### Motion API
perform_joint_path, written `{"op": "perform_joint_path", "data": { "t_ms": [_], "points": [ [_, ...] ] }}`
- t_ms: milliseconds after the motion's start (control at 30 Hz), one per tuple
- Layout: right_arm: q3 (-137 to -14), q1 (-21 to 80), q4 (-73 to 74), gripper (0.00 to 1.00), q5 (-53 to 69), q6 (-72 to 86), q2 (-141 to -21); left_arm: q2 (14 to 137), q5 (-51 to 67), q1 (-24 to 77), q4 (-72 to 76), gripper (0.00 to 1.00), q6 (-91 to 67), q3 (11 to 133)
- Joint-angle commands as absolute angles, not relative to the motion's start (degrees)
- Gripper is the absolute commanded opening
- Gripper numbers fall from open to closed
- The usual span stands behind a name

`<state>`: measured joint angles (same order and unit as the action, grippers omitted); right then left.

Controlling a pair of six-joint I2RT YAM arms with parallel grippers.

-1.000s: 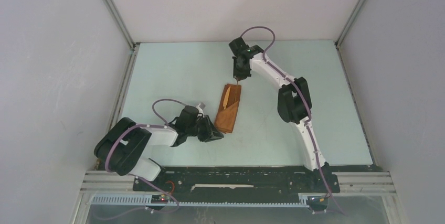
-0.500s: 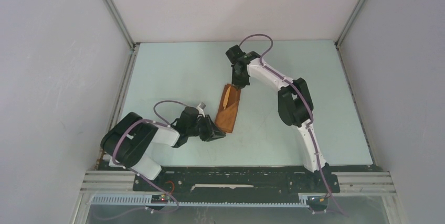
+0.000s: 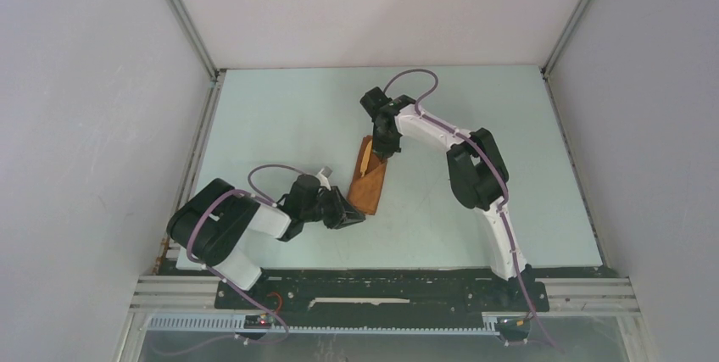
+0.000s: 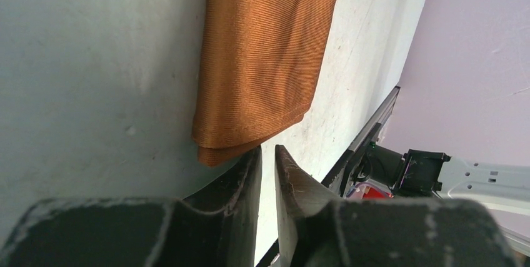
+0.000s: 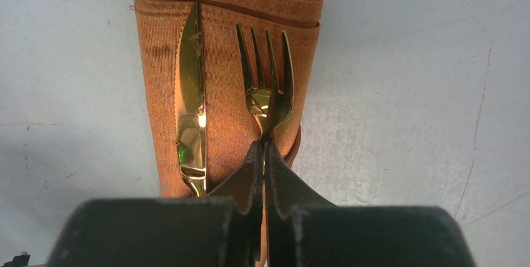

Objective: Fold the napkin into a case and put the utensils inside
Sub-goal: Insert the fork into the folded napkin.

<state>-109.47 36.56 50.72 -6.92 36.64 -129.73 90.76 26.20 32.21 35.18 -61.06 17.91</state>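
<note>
The rust-orange napkin, folded into a narrow case (image 3: 370, 186), lies mid-table. In the right wrist view the case (image 5: 228, 110) carries the utensils side by side: a golden knife (image 5: 190, 104) on the left and a golden fork (image 5: 265, 85) on the right, tines pointing away. My right gripper (image 5: 263, 148) is shut on the fork's neck; from above it (image 3: 382, 150) hangs over the case's far end. My left gripper (image 4: 267, 151) is shut and empty, its tips at the near corner of the cloth (image 4: 262, 60). From above it (image 3: 349, 214) sits at the case's near left corner.
The pale table (image 3: 280, 116) is fenced by grey walls with aluminium rails at left, right and back. The black base rail (image 3: 381, 281) runs along the near edge. The left wrist view shows the right arm's base (image 4: 431, 170) past the table edge.
My right gripper has moved nearer, from beyond the case's far end to over it. My left arm has shifted slightly toward the case's near corner.
</note>
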Motion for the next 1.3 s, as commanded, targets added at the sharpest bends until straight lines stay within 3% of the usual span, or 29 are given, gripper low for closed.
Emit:
{"op": "perform_joint_path", "data": {
  "t_ms": [0, 800, 1033, 1267],
  "points": [
    [-107.9, 38.0, 48.9, 0.00, -6.3, 39.5, -124.8, 91.9, 24.8, 32.0, 33.3, 0.23, -60.3, 16.4],
    [-102.1, 38.8, 46.0, 0.00, -3.8, 41.8, -122.4, 91.3, 24.6, 32.0, 33.6, 0.23, -60.5, 15.8],
    [-103.4, 38.4, 47.0, 0.17, -3.7, 41.1, -123.2, 90.1, 24.4, 31.9, 33.6, 0.25, -60.4, 15.4],
    [-107.1, 38.4, 49.1, 0.25, -4.2, 39.2, -122.1, 88.6, 23.9, 32.0, 33.6, 0.30, -60.8, 14.3]
  ]
}}
